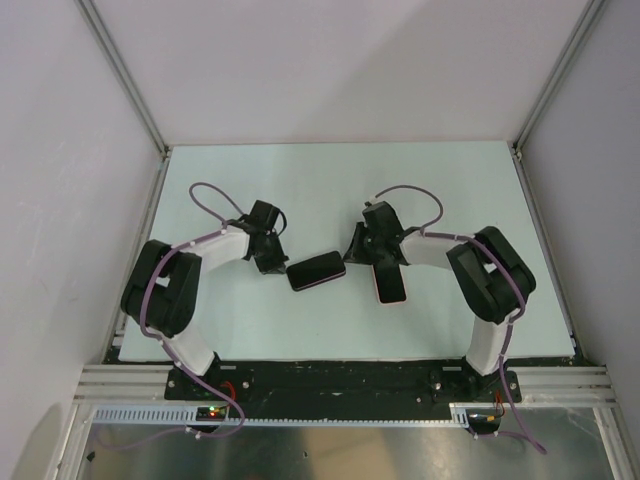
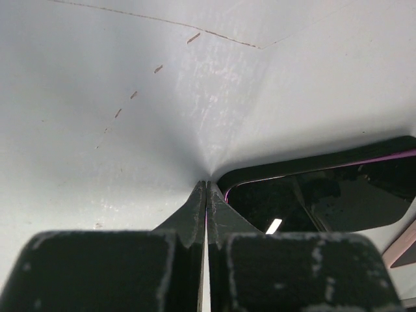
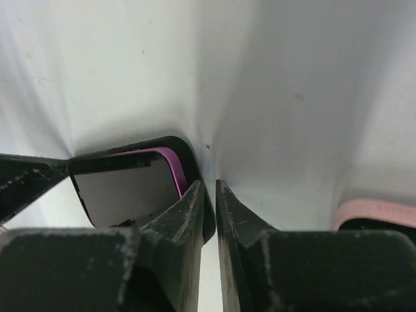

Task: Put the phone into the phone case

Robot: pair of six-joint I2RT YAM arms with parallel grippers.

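Observation:
A black phone case lies at the table's middle with the phone in it. In the left wrist view the phone's glossy screen sits inside the case's black rim, with a thin purple edge between them. My left gripper is shut, its tips at the case's left corner. My right gripper is shut to a thin gap at the case's other end. In the right wrist view its tips press at the case's corner, beside the screen.
A second dark slab with a pink edge lies just right of the case, under the right arm; its pink rim shows in the right wrist view. White walls and metal rails enclose the pale table.

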